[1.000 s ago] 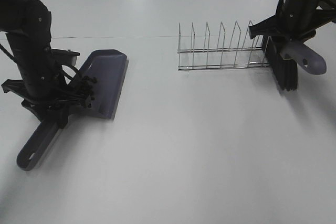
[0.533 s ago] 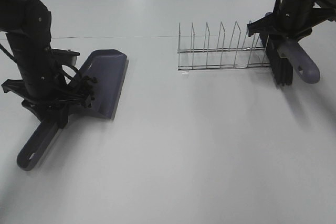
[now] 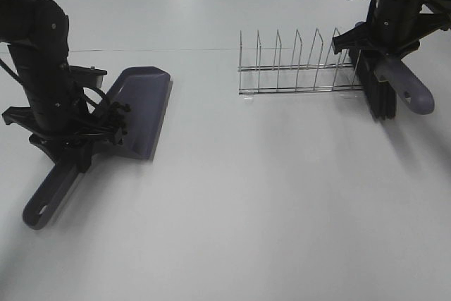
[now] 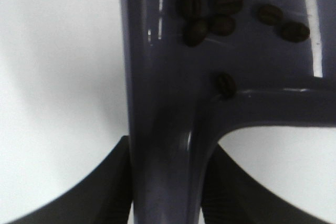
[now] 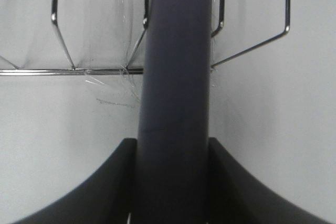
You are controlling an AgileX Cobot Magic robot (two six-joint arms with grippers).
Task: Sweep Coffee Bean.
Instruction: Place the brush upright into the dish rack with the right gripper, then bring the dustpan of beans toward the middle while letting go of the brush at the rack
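A purple dustpan (image 3: 141, 107) lies flat on the white table at the left, its handle (image 3: 46, 199) pointing toward the near edge. My left gripper (image 3: 70, 142) is shut on that handle. In the left wrist view several dark coffee beans (image 4: 210, 9) lie inside the dustpan (image 4: 168, 103), one of them by the rear wall. My left gripper (image 4: 168, 182) clamps the handle from both sides. At the far right my right gripper (image 3: 384, 54) is shut on the brush handle (image 3: 405, 82). The black bristles (image 3: 380, 96) stand on the table by the rack's right end. The right wrist view shows the brush handle (image 5: 176, 77) between my right gripper (image 5: 173, 182) fingers.
A chrome wire rack (image 3: 296, 68) with several upright dividers stands at the back right, touching or nearly touching the brush. It also appears in the right wrist view as wire loops (image 5: 63, 51) behind the handle. A thin seam crosses the table (image 3: 232, 209) at the back.
The right arm has shifted the brush slightly beside the rack's right end, first back and then a little toward the right. The left arm and dustpan have not moved.
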